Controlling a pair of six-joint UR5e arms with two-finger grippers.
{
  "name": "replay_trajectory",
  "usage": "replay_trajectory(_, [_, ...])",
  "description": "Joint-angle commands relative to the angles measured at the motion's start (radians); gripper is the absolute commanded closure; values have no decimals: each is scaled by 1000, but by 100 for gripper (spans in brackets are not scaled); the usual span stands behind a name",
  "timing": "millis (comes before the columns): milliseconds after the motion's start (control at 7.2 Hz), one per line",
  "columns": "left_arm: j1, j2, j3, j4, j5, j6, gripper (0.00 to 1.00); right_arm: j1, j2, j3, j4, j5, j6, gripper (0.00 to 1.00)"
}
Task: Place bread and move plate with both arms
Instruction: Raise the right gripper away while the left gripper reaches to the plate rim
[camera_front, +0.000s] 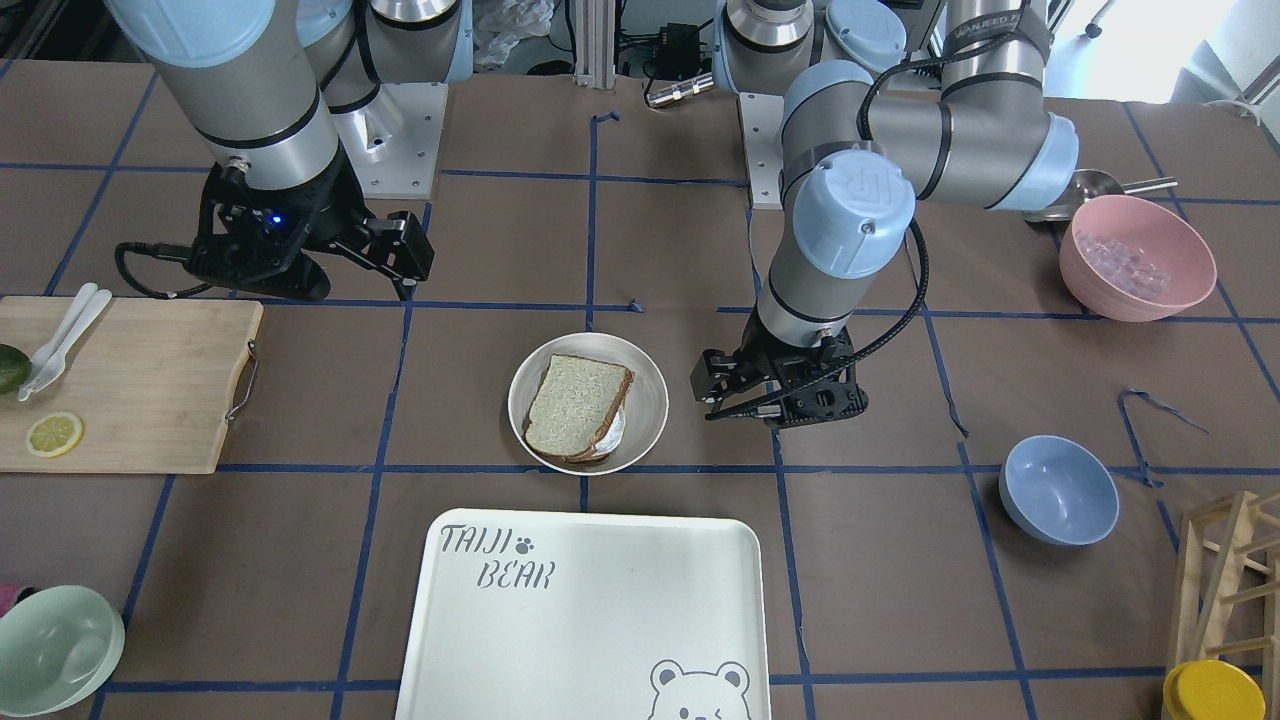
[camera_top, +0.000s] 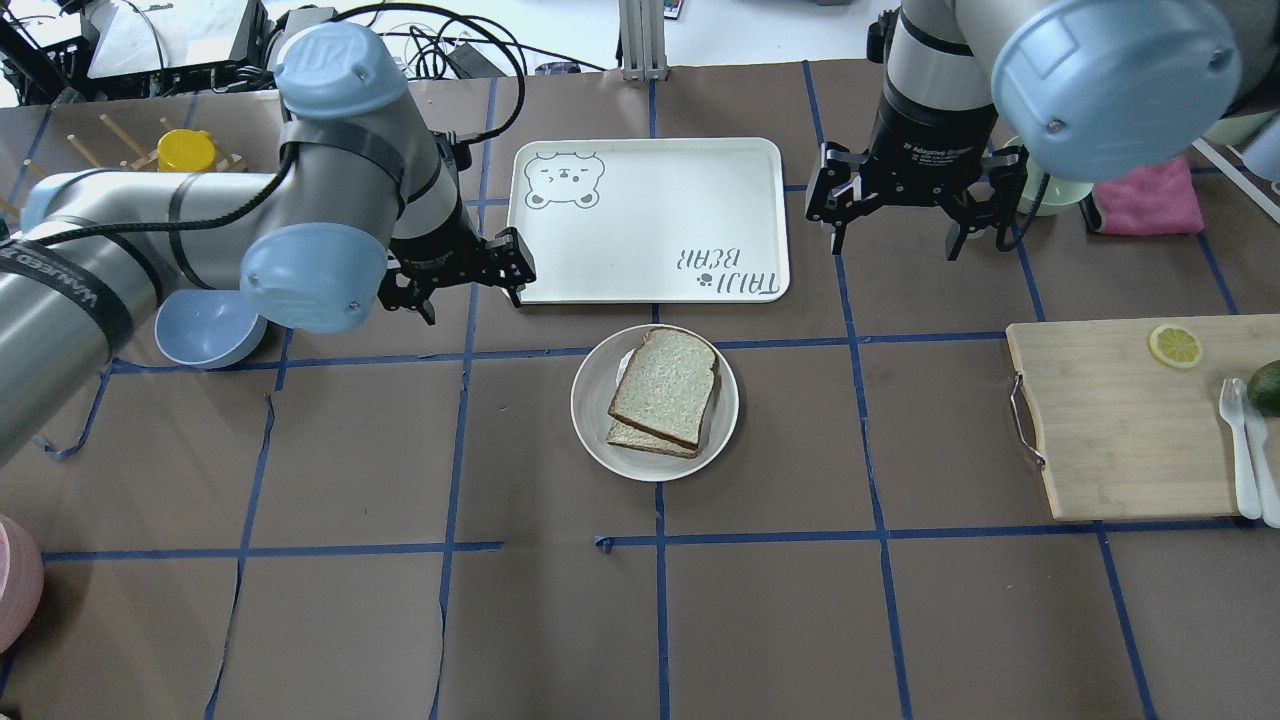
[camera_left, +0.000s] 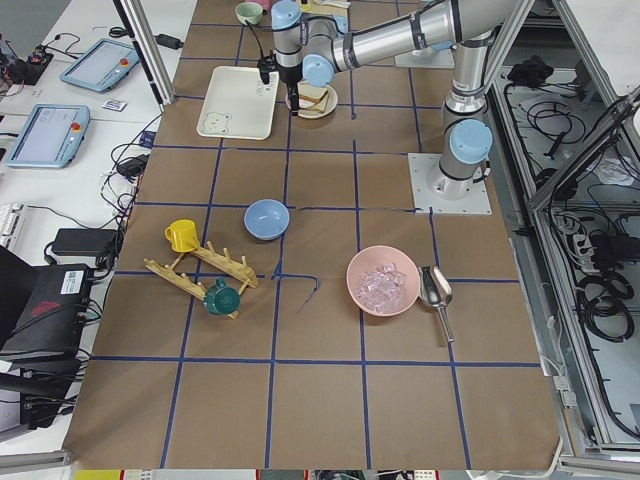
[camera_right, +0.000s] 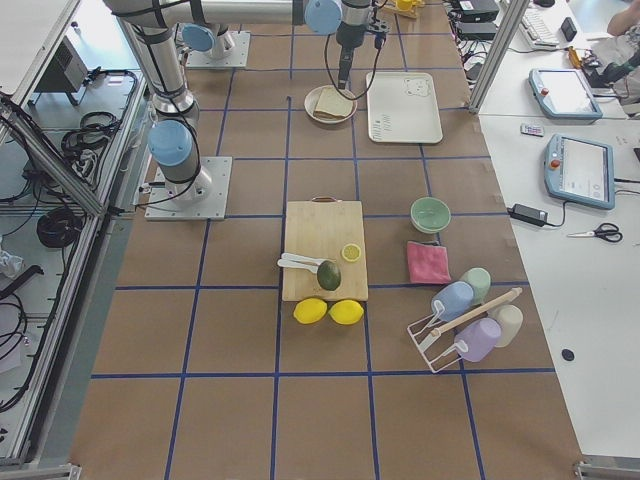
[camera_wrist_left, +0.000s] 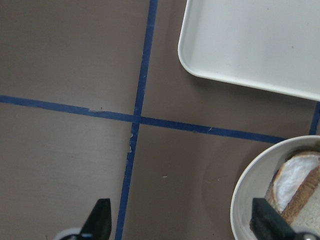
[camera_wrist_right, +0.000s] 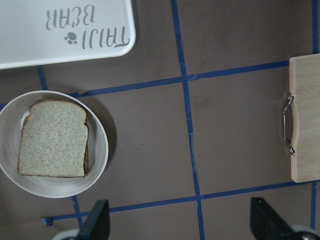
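Note:
The bread (camera_top: 665, 385) lies on top of a second slice in the round cream plate (camera_top: 590, 400) at the table's middle. It also shows in the front view (camera_front: 575, 400) on the plate (camera_front: 648, 400). The lower slice's white egg edge (camera_wrist_left: 295, 175) peeks out in the left wrist view. My left gripper (camera_top: 475, 300) is open and empty. It hovers off the plate's left side, near the tray's corner. My right gripper (camera_top: 895, 245) is open and empty, high above the table, right of the tray. Its wrist view shows the bread (camera_wrist_right: 52, 140) and the plate (camera_wrist_right: 102, 150) below.
The white "TAIJI BEAR" tray (camera_top: 650, 220) lies just beyond the plate. A wooden cutting board (camera_top: 1120, 420) with a lemon slice and cutlery is at the right. A blue bowl (camera_top: 200, 325) sits under my left arm. A pink bowl (camera_front: 1135, 255) and a green bowl (camera_front: 55, 645) stand further off.

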Motion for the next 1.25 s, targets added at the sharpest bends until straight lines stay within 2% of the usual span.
replay_trajectory(0, [-51, -83, -23, 93, -69, -86, 0, -4, -11, 6, -3, 53, -97, 0])
replay_trajectory(139, [-58, -102, -43, 102, -114, -92, 0, -6, -25, 6, 7, 41, -108, 0])
replay_trajectory(278, [-62, -113, -68, 105, -117, -92, 6, -6, -37, 6, 9, 39, -105, 0])
replay_trajectory(417, [-77, -120, -95, 119, -119, -85, 7, -8, -37, 5, -12, 41, -108, 0])
replay_trajectory(556, [-87, -126, -102, 133, -120, -77, 18, -20, -37, 5, -17, 41, -111, 0])
replay_trajectory(694, [-88, -136, -103, 133, -120, -59, 48, -43, -37, 6, -14, 41, -105, 0])
replay_trajectory(833, [-87, -137, -105, 131, -120, -36, 84, -61, -37, 6, -19, 39, -102, 0])
replay_trajectory(972, [-87, -139, -105, 133, -120, -27, 100, -79, -37, 6, -23, 39, -106, 0])
replay_trajectory(1111, [-87, -139, -103, 136, -120, -23, 100, -89, -39, 6, -46, 39, -96, 0])
